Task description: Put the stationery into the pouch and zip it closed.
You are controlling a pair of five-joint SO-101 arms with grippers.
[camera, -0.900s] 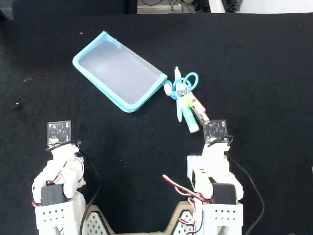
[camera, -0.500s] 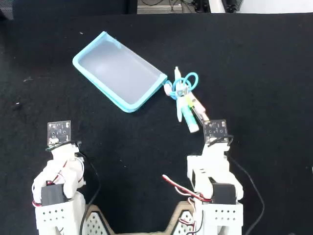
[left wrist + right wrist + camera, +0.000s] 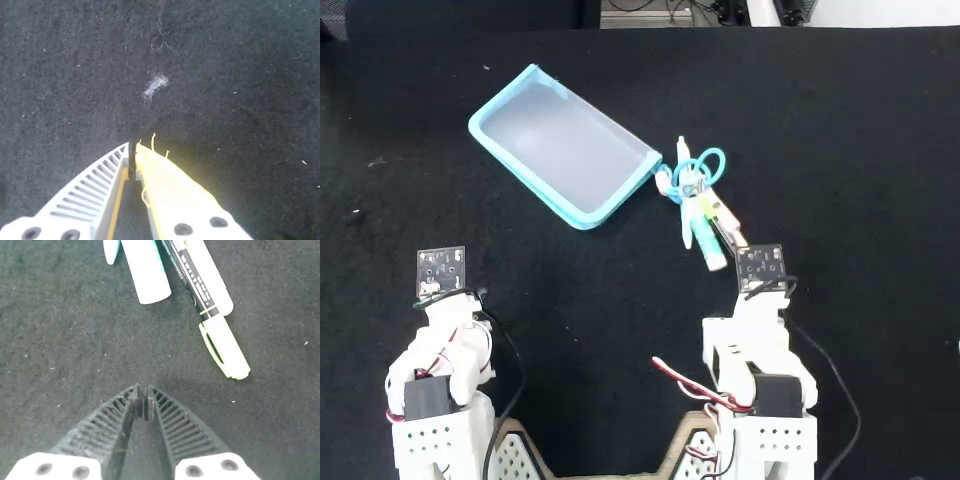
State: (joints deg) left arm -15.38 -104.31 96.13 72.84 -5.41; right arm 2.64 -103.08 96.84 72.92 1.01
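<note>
The highlighter (image 3: 220,347) and white tube (image 3: 147,270) look light, stiff and smooth, likely to roll, so a pinch across mid-barrel seems best; the teal-edged pouch (image 3: 565,145) looks soft and apt to slide. They lie heaped with blue-handled scissors (image 3: 705,165) just beside the pouch's end on the black desk (image 3: 860,150). The right jaws, pressed together, sit just short of the highlighter; the left jaws, likewise pressed together, are well apart from it.
</note>
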